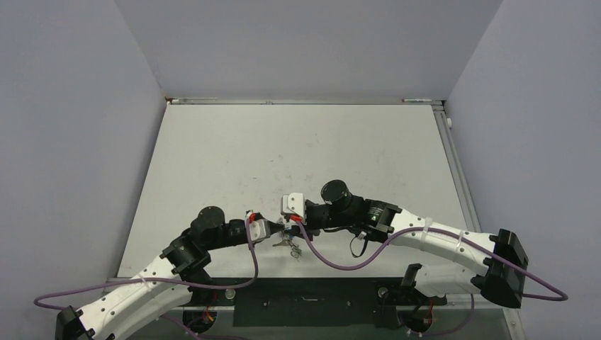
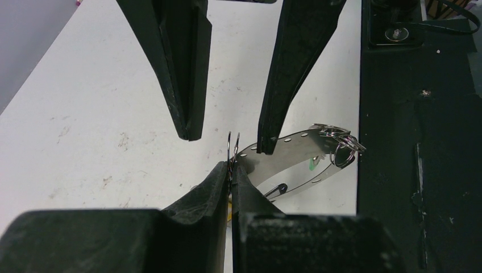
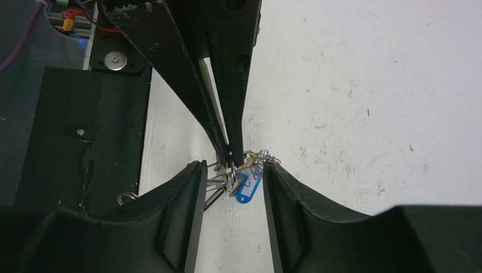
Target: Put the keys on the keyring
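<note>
My left gripper [image 1: 281, 231] is shut on a thin grey wire ring, the keyring [image 2: 233, 149], seen edge-on just above its tips [image 2: 232, 166]. A bunch of silver keys [image 1: 288, 244] hangs and lies under it; shiny blades [image 2: 295, 162] and a blue head [image 3: 246, 192] show, with slivers of green [image 2: 312, 165] and yellow [image 3: 253, 158]. The black head is hidden. My right gripper [image 1: 290, 221] is open. Its fingers [image 3: 190, 205] straddle the left fingertips [image 3: 230, 154] and the bunch without touching them.
The black base plate [image 1: 312, 301] runs along the near table edge, right beside the keys [image 2: 420, 142]. Small split rings [image 2: 342, 149] hang from the bunch. A purple cable [image 1: 340, 262] loops under the right arm. Grey walls enclose the white table [image 1: 298, 149].
</note>
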Available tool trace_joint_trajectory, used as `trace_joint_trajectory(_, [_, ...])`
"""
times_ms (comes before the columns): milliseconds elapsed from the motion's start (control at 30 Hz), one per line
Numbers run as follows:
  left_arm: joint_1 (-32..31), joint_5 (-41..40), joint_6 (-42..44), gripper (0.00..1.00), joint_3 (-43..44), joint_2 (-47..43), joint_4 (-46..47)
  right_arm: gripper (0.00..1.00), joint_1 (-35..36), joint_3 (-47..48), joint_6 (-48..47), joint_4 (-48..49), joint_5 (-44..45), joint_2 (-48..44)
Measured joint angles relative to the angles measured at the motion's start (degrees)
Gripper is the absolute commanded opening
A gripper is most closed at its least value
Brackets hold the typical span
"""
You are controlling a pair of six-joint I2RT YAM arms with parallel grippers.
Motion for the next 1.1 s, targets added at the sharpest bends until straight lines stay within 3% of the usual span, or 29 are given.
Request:
trace_joint_trajectory(133, [-0.07, -0.04, 0.0, 0.0, 0.04, 0.0, -0.31, 0.38, 0.46, 0.0, -0.13, 0.39, 0.59, 1.46])
trace_joint_trajectory(467, [-0.11, -0.37, 0.0, 0.0, 0.04, 0.02, -0.72, 0.2, 0.68, 0.0, -0.74, 0.79, 3.08, 2.54])
trace_joint_trajectory(833, [-0.09, -0.87, 0.0, 0.0, 0.04, 0.0, -0.85, 0.26, 1.05, -0.02, -1.2, 0.79, 5.03, 3.06])
trace_joint_trajectory(1100, [-0.07, -1.49, 0.0, 0.0, 0.04, -0.02, -1.16, 0.16, 1.44, -0.02, -1.79, 0.72, 6.38, 3.65])
